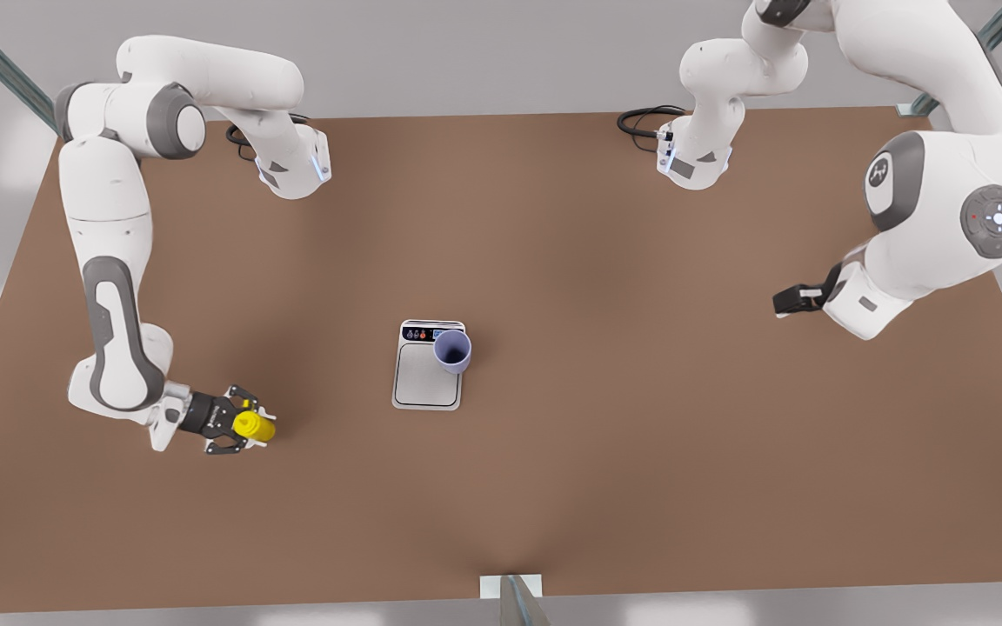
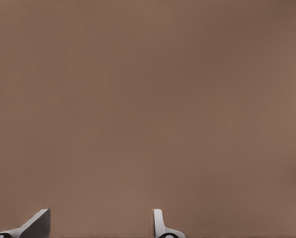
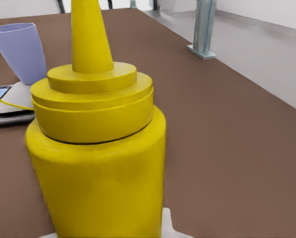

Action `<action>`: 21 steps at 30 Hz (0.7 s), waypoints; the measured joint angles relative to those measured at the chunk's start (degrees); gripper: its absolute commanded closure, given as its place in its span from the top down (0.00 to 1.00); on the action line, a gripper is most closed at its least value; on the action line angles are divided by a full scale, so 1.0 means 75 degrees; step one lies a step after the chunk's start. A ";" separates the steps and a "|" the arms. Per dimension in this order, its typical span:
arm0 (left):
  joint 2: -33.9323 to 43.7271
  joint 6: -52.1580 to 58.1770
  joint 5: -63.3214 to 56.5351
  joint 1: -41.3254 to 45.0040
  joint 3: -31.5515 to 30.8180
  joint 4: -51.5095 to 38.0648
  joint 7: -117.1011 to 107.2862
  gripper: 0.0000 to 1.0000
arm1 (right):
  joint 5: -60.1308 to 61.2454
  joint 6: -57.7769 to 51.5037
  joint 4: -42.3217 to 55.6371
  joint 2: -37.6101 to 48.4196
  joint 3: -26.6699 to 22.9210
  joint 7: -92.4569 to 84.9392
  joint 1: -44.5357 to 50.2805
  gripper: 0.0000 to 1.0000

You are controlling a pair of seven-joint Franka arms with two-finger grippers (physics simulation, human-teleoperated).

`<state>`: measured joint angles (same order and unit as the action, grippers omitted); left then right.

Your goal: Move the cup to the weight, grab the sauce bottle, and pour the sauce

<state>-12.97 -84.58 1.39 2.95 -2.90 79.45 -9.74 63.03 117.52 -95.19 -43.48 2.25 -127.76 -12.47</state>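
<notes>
The lavender cup (image 1: 452,350) (image 3: 20,52) stands upright on the weight (image 1: 424,382) (image 3: 9,101), at the corner next to its dark display strip, on the front view's right side. The yellow sauce bottle (image 1: 253,426) (image 3: 98,148) is upright near the front view's left, nozzle up. My right gripper (image 1: 244,424) is shut on it, with a finger on each side of the body. My left gripper (image 1: 784,302) (image 2: 99,225) waits high at the front view's right, open over bare table with nothing between its fingertips (image 2: 160,224).
The brown table (image 1: 640,452) spreads wide around the weight. Black cables (image 1: 644,120) lie by the arm bases at the back. A metal post (image 1: 514,600) stands at the near edge, and another post (image 3: 203,27) at the table's side.
</notes>
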 measured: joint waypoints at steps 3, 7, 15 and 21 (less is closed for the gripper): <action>0.0018 0.0040 0.0035 0.0115 -0.0001 0.0011 -0.0160 1.00 | 0.0419 -0.0154 0.0000 -0.0120 0.0039 -0.0385 0.0005 0.53; -0.0042 0.0008 -0.0010 0.0068 0.0106 0.0040 -0.0191 1.00 | 0.0445 -0.0249 -0.0011 -0.0171 0.0039 -0.0686 -0.0018 0.53; -0.0113 -0.0227 -0.0033 0.0073 0.0097 -0.0030 -0.0379 1.00 | 0.0748 -0.0272 -0.0023 -0.0238 0.0051 -0.1054 -0.0002 0.53; -0.0134 -0.0263 -0.0044 0.0059 0.0127 -0.0045 -0.0227 1.00 | 0.0773 -0.0342 -0.0023 -0.0285 0.0051 -0.1055 -0.0002 0.56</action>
<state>-13.97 -86.56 1.06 3.39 -1.95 79.12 -11.44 68.83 114.96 -95.36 -45.61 2.63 -135.67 -12.48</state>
